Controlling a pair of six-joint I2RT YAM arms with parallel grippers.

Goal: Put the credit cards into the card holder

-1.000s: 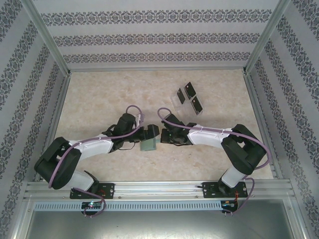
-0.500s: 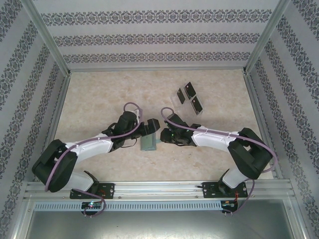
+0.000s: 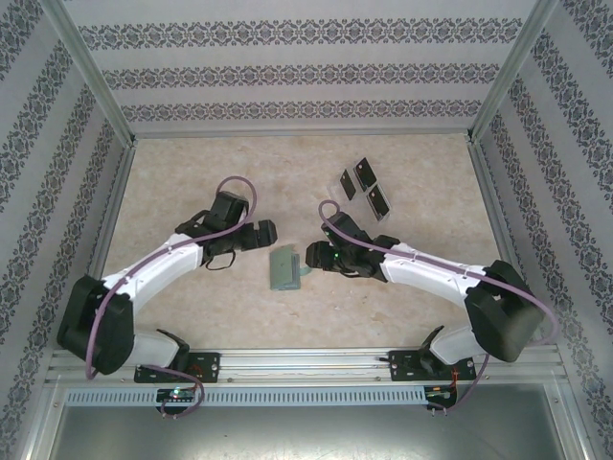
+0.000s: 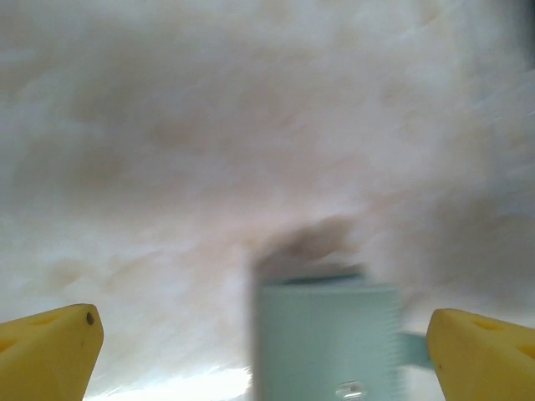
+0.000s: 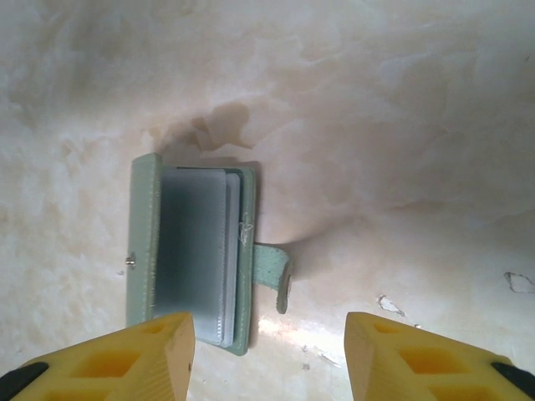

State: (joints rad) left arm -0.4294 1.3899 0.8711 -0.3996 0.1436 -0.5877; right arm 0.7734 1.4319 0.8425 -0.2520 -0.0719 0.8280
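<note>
The grey-green card holder (image 3: pixel 283 269) lies on the table between the two arms. In the right wrist view the card holder (image 5: pixel 192 251) is spread open, showing pale clear sleeves, its tab (image 5: pixel 273 269) sticking out to the right. My right gripper (image 5: pixel 267 359) hangs open just above and right of it, with nothing between its fingers. My left gripper (image 3: pixel 267 232) stands open to the upper left of the holder, apart from it. In the blurred left wrist view the card holder (image 4: pixel 326 334) lies below the wide-open left gripper (image 4: pixel 263 355). Three black credit cards (image 3: pixel 365 172) lie at the back right.
A faint clear plastic tray (image 3: pixel 338 195) lies beside the cards. Patterned walls and metal posts close in the table (image 3: pixel 192 172) on three sides. Bare marbled tabletop stretches across the back left and front.
My right gripper has opened and let go of the card holder, which now lies open on the table. The left arm has drawn back up and to the left, away from it.
</note>
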